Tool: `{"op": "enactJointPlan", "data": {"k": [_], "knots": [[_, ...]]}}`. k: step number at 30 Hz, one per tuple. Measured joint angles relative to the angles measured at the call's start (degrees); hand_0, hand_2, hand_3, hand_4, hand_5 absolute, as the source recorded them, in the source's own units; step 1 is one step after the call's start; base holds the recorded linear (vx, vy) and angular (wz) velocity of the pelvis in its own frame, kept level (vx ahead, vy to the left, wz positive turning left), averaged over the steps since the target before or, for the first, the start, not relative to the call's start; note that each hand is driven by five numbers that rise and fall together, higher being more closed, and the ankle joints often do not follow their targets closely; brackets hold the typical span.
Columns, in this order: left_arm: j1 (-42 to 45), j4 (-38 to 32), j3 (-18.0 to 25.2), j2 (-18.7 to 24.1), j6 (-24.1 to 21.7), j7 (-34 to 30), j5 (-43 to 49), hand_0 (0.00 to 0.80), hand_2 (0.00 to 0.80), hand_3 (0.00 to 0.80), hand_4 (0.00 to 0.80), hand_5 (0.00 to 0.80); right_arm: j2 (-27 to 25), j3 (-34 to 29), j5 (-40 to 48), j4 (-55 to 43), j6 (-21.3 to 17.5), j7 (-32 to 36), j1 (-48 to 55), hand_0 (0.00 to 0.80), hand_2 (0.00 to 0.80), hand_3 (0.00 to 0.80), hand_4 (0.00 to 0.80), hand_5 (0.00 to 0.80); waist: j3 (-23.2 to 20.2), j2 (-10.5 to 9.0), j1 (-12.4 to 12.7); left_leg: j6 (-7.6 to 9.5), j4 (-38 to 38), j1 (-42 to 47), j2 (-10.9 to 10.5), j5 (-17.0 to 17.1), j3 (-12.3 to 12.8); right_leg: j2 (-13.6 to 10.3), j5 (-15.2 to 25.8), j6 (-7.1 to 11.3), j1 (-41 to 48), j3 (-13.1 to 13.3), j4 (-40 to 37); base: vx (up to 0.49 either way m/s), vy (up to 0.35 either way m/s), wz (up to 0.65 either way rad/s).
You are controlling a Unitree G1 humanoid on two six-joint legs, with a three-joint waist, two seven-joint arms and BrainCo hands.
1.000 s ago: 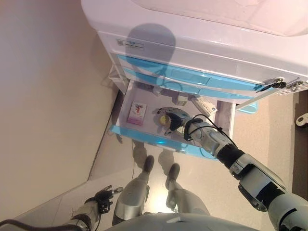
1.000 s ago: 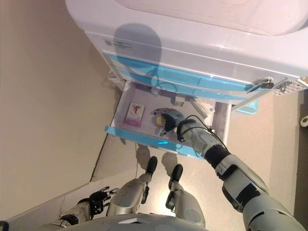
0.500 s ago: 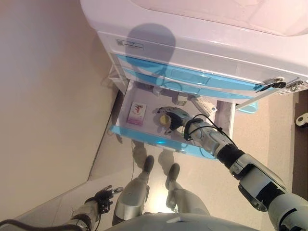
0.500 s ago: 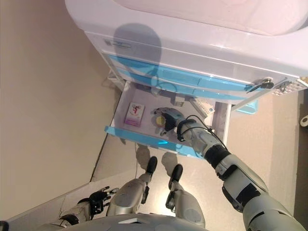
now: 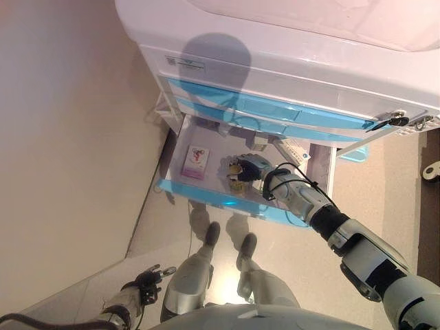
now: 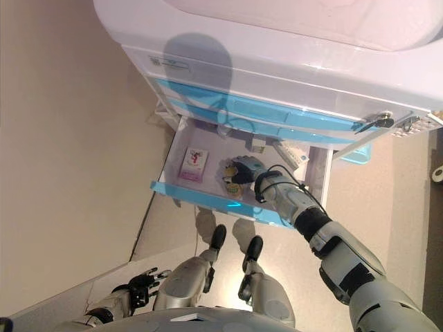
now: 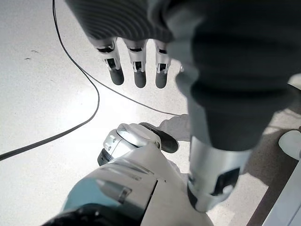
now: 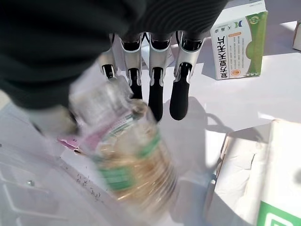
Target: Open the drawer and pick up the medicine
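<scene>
Eye views: drawer (image 5: 206, 199) open; we work pick-up step. Right hand (image 6: 243, 170) inside drawer at bottle (image 5: 236, 172); pink box (image 5: 196, 162) well apart.

Right wrist view: bottle (image 8: 129, 162) against palm under fingers (image 8: 155, 94), fingers straight, slightly spread, not closed. Next, we judge: curl round bottle, lift.

Left wrist view: left hand (image 7: 141, 70) idle over floor, fingers relaxed, empty.

An open drawer (image 5: 180, 189) of a white-and-blue cabinet (image 5: 289, 75) holds a pink box (image 5: 196, 163), a green-and-white box (image 8: 239, 42) and a white box (image 5: 293, 148) on its pale floor.
</scene>
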Motion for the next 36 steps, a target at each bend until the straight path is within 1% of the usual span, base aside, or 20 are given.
{"op": "enactJointPlan", "data": {"k": [13,16,19,22,25,26,29,32,36], "knots": [[-0.09,-0.04,0.00,0.00,0.04,0.07,-0.04,0.000,0.000,0.000,0.000,0.000,-0.01,-0.01,0.31,-0.05,-0.05,-0.99,-0.05,0.800,0.800,0.800,0.800,0.800,0.00,-0.02,-0.07,0.00,0.00,-0.19,0.00,0.00,0.00,0.00,0.00,0.00,-0.14,-0.01,0.00,0.000,0.000,0.00],[-0.09,-0.05,0.02,0.00,0.08,0.14,-0.04,0.000,0.000,0.000,0.000,0.000,-0.54,-0.02,0.81,-1.80,0.09,-1.15,-0.06,0.800,0.800,0.800,0.800,0.800,0.02,-0.09,-0.25,0.00,0.00,-0.17,0.00,0.00,0.03,0.01,0.01,0.00,-0.14,0.02,0.00,0.000,0.000,0.00],[-0.11,-0.05,0.07,0.00,0.09,0.17,-0.03,0.000,0.000,0.000,0.000,0.000,-3.51,-0.33,3.18,-9.40,0.21,-0.92,-0.05,0.800,0.800,0.800,0.800,0.800,0.12,-0.31,-0.54,0.00,-0.05,-0.04,0.02,0.00,0.24,0.04,0.02,0.01,-0.17,0.21,0.00,0.022,-0.017,-0.03],[0.01,0.04,0.15,0.10,0.08,0.56,-0.02,0.000,0.000,0.000,0.000,0.000,-6.53,-1.39,5.47,-19.11,0.13,-0.52,-0.17,0.800,0.800,0.800,0.800,0.800,0.52,-1.13,-1.39,0.01,-0.18,0.59,0.14,0.00,0.91,0.14,0.03,0.00,0.12,0.65,0.12,0.039,-0.020,-0.07],[0.07,0.04,1.27,0.22,-0.07,0.83,0.00,0.000,0.000,0.000,0.000,0.000,-8.40,-4.71,6.89,-26.85,-0.22,0.34,0.22,0.800,0.800,0.800,0.800,0.800,0.61,-2.41,-2.10,0.02,-0.72,1.72,0.36,-0.03,2.27,0.33,0.03,0.00,0.47,2.16,0.28,0.049,-0.005,-0.19],[0.09,0.02,1.38,0.23,-0.14,0.82,0.01,0.000,0.000,0.000,0.000,0.000,-9.69,-6.02,7.43,-29.78,-0.40,0.72,0.58,0.800,0.800,0.800,0.800,0.800,0.55,-2.51,-2.27,0.03,-0.82,1.97,0.35,-0.02,2.37,0.30,0.04,0.01,0.62,2.26,0.35,0.031,0.000,-0.17],[0.46,0.06,1.45,0.50,-0.86,0.89,0.01,0.000,0.000,0.000,0.000,0.000,-11.48,-9.11,7.94,-33.67,-1.89,1.34,1.11,0.800,0.800,0.800,0.800,0.800,0.29,-3.18,-3.42,0.01,-1.34,3.76,0.41,-0.09,3.44,0.32,0.04,0.02,1.84,3.40,0.34,0.046,-0.004,-0.16],[0.31,-0.08,1.71,0.46,-1.06,0.85,0.01,0.000,0.000,0.000,0.000,0.000,-13.02,-11.21,9.13,-36.99,-2.70,3.02,1.64,0.800,0.800,0.800,0.800,0.800,0.00,-3.63,-4.79,0.03,-1.32,3.93,0.47,-0.10,3.75,0.37,0.23,0.08,1.91,3.67,0.35,0.035,-0.004,-0.08],[0.62,-0.01,1.79,0.38,-1.05,0.87,0.02,0.000,0.000,0.000,0.000,0.000,-14.51,-11.84,9.63,-40.55,-3.70,5.01,1.75,0.800,0.800,0.800,0.800,0.800,-0.54,-3.78,-5.03,0.12,-1.33,4.53,0.70,-0.20,4.69,0.65,0.46,-0.09,2.18,4.85,0.34,0.020,-0.005,-0.13]]}}
